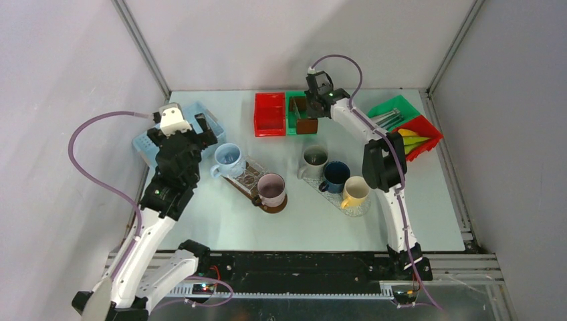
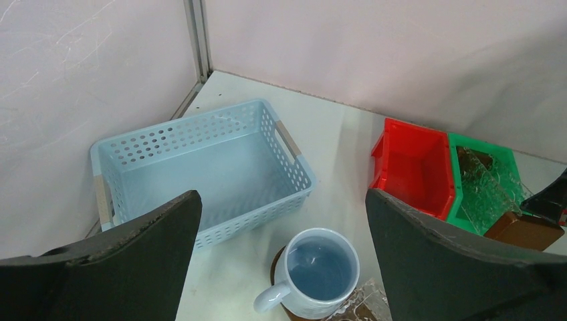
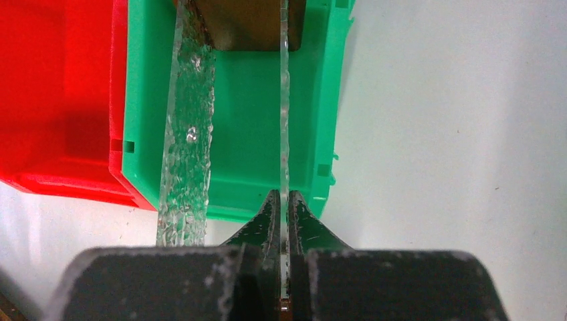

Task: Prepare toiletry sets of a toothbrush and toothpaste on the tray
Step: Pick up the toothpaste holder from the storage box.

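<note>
Toothbrushes point(image 1: 386, 120), slim and pale, lie in the far-right green bin point(image 1: 400, 103); yellow and lime tubes point(image 1: 413, 142) occupy the adjoining red bin point(image 1: 433, 131). Right gripper point(image 3: 283, 199) clamps a clear tray point(image 3: 284, 100) edge-on; left gripper point(image 2: 282, 200) stands wide apart.

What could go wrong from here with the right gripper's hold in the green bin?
1. The right gripper is shut on just the thin edge of a clear tray standing in the green bin; it may slip or twist on lifting.
2. The tray's other clear side stands close beside it and could drag or tip.
3. The brown block at the bin's far end is the tray's own end and may snag on the bin.
</note>
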### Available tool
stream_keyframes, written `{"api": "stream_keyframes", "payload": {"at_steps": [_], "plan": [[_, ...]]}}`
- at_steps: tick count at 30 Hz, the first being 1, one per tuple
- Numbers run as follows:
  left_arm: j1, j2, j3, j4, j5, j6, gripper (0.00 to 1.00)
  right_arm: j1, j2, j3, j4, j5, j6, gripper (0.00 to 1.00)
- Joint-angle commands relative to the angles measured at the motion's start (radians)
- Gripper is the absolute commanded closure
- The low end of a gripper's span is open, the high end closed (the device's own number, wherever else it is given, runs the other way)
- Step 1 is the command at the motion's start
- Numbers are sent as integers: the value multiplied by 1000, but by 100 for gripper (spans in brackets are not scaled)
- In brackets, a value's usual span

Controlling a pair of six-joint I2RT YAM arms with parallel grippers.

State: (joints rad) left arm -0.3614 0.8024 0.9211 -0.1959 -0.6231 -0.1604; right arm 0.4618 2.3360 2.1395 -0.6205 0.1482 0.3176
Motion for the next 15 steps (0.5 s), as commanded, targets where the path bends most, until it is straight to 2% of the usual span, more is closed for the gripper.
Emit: {"api": "stream_keyframes", "payload": {"at_steps": [1,9,15], "plan": [[7,-20,-11,38,10,-22,0,4,-76,30,42,-34,-42,100],[6,-31,-4,33,47,-40,0,9,-274,-121,140,-24,-103,100],[6,-14,52,-19,110,-115,0,50,-457,-263,226,45,-192,100]]}}
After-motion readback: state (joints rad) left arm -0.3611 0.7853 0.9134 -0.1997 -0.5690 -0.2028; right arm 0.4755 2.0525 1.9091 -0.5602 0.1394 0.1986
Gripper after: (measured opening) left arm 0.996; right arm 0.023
